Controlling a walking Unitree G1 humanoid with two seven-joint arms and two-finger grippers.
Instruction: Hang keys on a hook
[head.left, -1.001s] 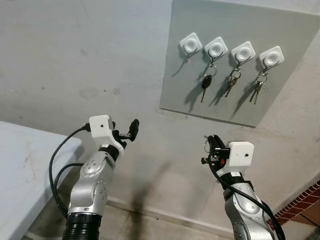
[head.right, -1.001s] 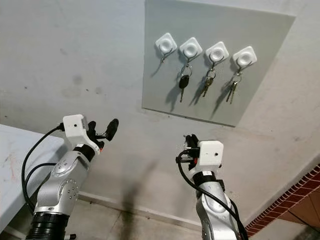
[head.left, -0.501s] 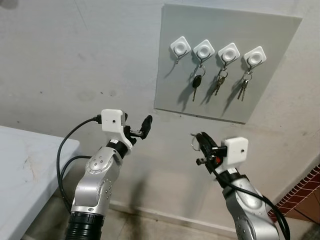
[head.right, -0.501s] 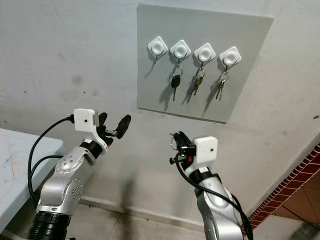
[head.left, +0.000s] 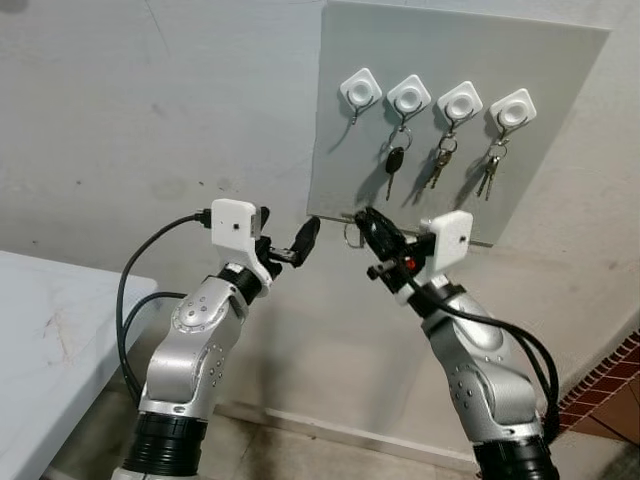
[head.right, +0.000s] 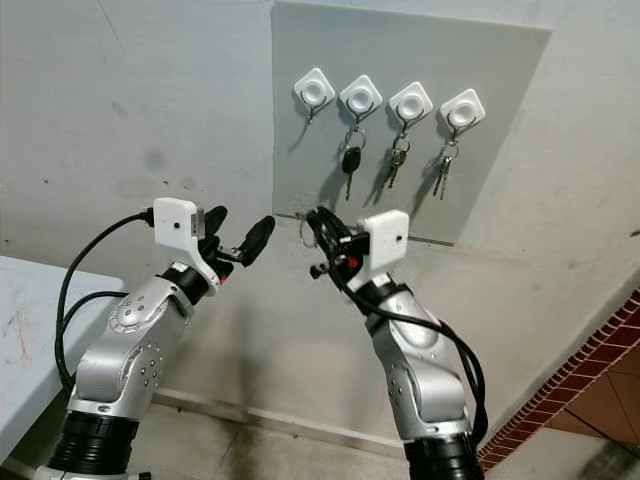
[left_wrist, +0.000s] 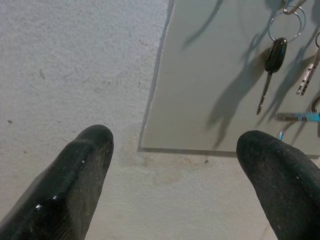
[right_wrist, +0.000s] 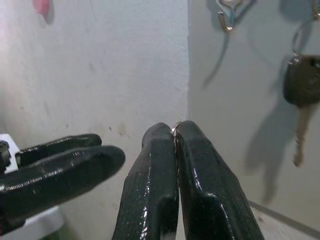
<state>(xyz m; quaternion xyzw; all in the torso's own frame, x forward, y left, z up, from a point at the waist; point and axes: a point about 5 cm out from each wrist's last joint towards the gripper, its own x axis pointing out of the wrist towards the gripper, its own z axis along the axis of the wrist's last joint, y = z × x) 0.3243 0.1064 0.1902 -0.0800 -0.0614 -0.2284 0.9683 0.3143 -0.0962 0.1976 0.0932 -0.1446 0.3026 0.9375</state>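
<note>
A grey board (head.left: 335, 170) on the wall carries four white hooks. The leftmost hook (head.left: 360, 90) is empty. A black-headed key (head.left: 395, 160) and two key bunches hang from the other three. My right gripper (head.left: 362, 222) is shut on a metal key ring (head.left: 352, 235), held just below the board's lower left edge. In the right wrist view its fingertips (right_wrist: 161, 132) are pressed together below the empty hook (right_wrist: 227, 17). My left gripper (head.left: 288, 240) stands open with nothing in it, close to the left of the right one and pointing at the board's lower corner (left_wrist: 150, 145).
A white table (head.left: 50, 340) stands at the lower left against the plain plaster wall. Red brick flooring (head.left: 600, 390) shows at the lower right. The two grippers are nearly touching each other in front of the wall.
My right arm has risen and swung left with the key ring, up to the board's lower edge. The left gripper has lifted a little. The camera has shifted slightly.
</note>
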